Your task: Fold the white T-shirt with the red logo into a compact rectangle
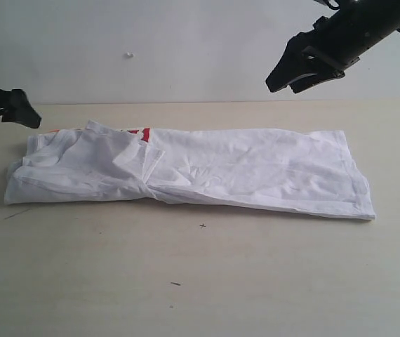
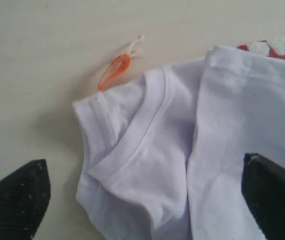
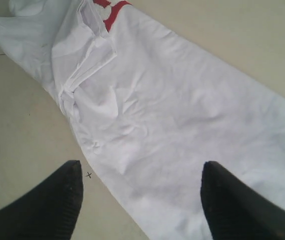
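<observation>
The white T-shirt [image 1: 207, 175] lies across the tabletop [image 1: 200, 281] as a long, wrinkled band, collar end on the left, hem end on the right, with only a sliver of the red logo [image 1: 138, 132] showing at its far edge. I have the left jaws spread wide and empty just above the collar [image 2: 142, 120]. The right jaws hang apart, holding nothing, raised well above the hem end.

As I judge it, the band has yet to be folded end over end, and that is where the trouble could start. A loose flap [image 1: 133, 151] sits folded over near the logo. If I lift the collar end quickly, it may slide off and open the band. A shallow pinch at either end could catch only the top layer and peel the layers apart. The collar end is bunched and thicker than the hem, so the rectangle may come out lopsided. The orange tag [image 2: 115, 70] pokes out beside the collar and may stay outside the fold.
</observation>
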### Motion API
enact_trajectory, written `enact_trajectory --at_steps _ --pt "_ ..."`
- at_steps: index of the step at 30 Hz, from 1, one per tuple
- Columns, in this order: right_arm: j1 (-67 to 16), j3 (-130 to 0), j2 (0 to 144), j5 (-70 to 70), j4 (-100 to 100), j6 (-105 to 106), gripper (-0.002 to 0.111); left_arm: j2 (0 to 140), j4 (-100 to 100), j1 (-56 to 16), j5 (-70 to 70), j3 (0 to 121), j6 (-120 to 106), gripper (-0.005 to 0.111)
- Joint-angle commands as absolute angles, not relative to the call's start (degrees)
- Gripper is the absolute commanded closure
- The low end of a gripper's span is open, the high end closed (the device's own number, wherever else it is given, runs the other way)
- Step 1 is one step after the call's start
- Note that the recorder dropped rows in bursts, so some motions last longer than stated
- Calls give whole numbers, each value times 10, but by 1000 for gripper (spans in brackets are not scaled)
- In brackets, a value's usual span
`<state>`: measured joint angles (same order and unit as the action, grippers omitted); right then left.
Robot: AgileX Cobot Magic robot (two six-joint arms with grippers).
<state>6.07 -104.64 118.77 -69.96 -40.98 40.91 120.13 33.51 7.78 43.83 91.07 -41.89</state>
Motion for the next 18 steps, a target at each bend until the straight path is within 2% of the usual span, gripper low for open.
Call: enact_trajectory --at_steps 1,9,18 --pt "60 -1049 1179 -700 -415 407 43 1227 397 114 505 914 -403 2" --pt "60 -1049 1179 -700 -415 404 43 1258 412 90 502 914 -404 2" --pt "60 -1049 1179 -700 -409 404 43 1283 357 73 412 914 -381 2"
